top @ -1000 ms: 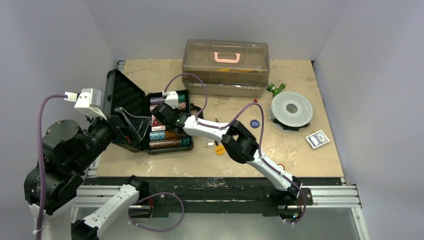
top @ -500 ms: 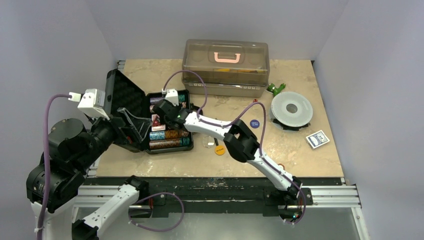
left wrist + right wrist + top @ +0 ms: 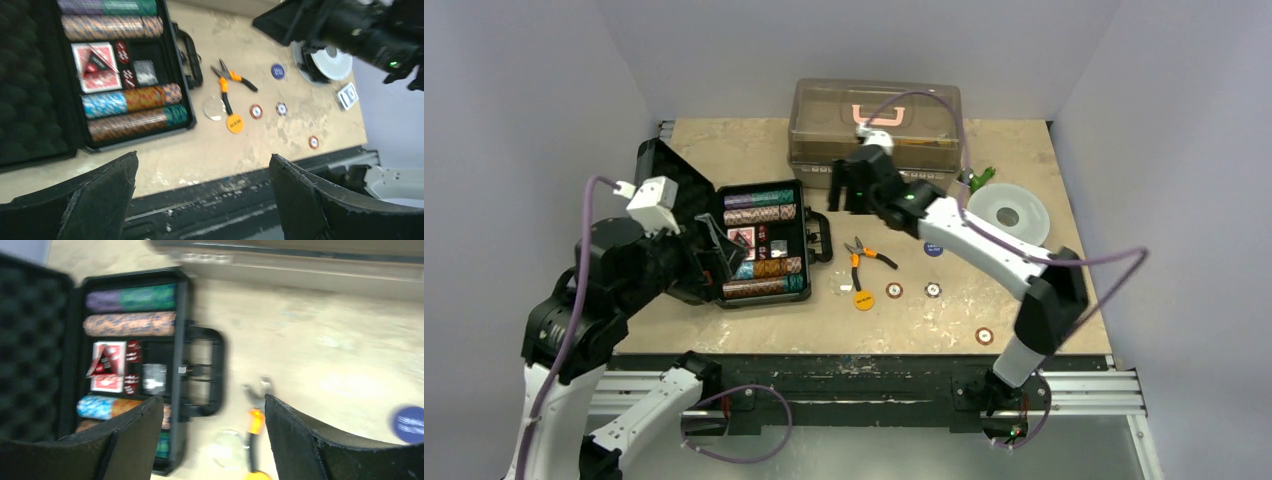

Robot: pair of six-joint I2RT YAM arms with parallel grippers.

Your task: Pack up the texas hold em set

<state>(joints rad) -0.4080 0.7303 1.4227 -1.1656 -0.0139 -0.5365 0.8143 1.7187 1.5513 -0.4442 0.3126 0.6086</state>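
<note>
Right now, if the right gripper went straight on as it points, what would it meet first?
Likely the carry handle of the small black plastic briefcase, or the tan tabletop beside it; depth unclear.

The left arm (image 3: 574, 310) folds high at the left side, the left gripper (image 3: 712, 248) tilted downward, fingers spread wide and empty; the right arm (image 3: 984, 235) bends at its elbow and reaches mid-table, the right gripper (image 3: 844, 190) parted, holding nothing
</note>
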